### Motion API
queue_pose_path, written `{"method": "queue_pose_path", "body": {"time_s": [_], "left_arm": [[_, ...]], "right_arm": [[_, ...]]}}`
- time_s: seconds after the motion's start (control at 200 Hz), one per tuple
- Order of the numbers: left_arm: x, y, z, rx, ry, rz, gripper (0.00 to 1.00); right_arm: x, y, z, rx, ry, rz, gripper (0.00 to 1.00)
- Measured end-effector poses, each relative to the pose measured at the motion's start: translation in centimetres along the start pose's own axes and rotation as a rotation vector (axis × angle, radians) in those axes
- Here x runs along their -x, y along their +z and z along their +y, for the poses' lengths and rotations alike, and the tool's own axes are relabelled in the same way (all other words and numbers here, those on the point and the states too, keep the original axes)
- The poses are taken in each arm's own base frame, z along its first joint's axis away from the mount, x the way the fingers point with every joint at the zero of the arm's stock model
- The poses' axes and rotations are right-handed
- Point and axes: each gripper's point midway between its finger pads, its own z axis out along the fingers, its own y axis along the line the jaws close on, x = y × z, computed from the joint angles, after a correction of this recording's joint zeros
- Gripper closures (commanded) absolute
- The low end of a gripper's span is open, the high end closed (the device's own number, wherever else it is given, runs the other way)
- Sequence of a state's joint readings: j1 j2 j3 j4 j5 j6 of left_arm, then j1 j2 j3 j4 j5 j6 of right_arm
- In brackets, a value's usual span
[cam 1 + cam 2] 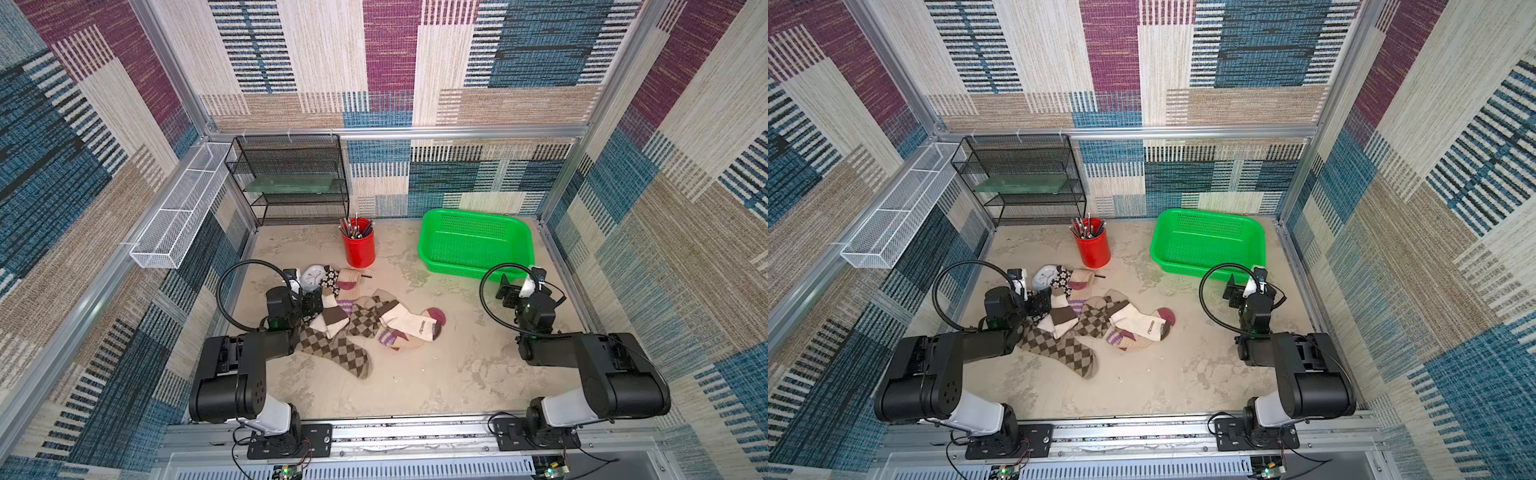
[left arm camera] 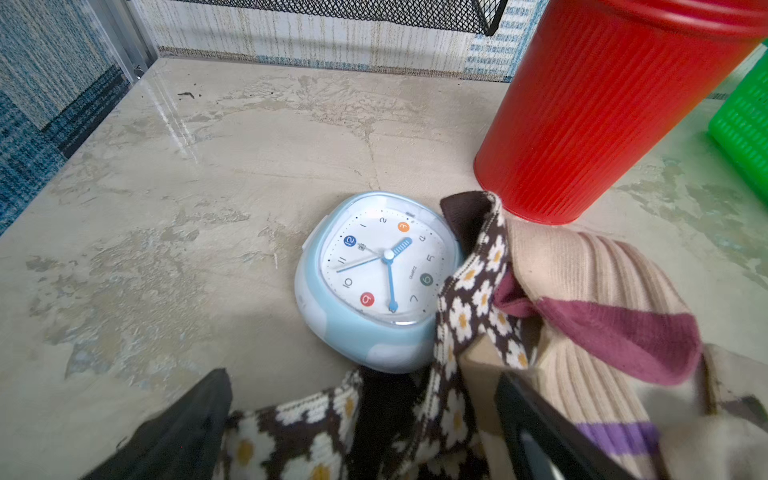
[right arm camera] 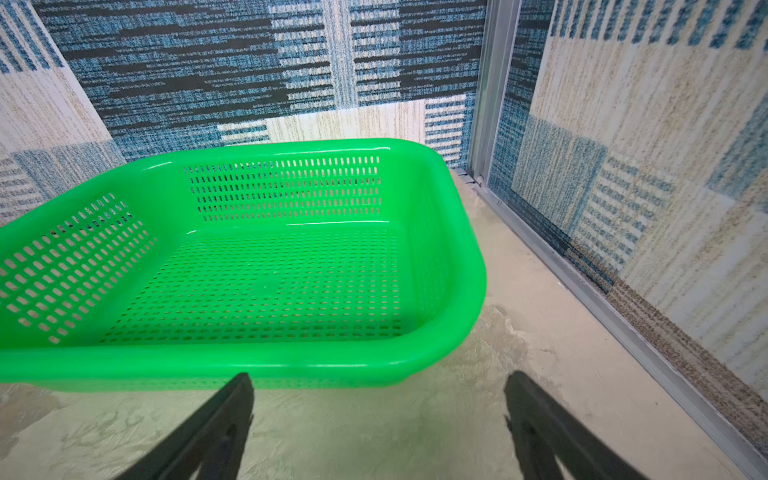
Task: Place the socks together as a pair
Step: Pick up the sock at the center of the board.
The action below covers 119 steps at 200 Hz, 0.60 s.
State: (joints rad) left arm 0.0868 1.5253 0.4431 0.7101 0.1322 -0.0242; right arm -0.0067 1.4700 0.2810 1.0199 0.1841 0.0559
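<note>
While the socks (image 1: 365, 322) lay heaped unpaired in the middle of the tabletop (image 1: 415, 382), the left end effector (image 2: 361, 432) stood spread wide astride the flowered sock (image 2: 469, 307), gripping nothing, and the right end effector (image 3: 379, 386) hung released near the green basket (image 3: 208, 363). A lift here could have dragged tangled neighbours along or nudged the clock (image 2: 374, 270), marked "QUARTZ", toward the red cup (image 2: 602, 116), since the knit lay draped against its rim.
</note>
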Motion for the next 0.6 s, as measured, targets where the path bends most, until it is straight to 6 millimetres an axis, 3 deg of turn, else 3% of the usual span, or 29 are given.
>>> {"method": "queue_pose_path", "body": {"time_s": [0.596], "left_arm": [[0.29,0.21,-0.31,-0.019,0.002,-0.002,0.01]], "right_arm": [[0.01,0.01,-0.12,-0.003,0.001,0.0,0.04]]}}
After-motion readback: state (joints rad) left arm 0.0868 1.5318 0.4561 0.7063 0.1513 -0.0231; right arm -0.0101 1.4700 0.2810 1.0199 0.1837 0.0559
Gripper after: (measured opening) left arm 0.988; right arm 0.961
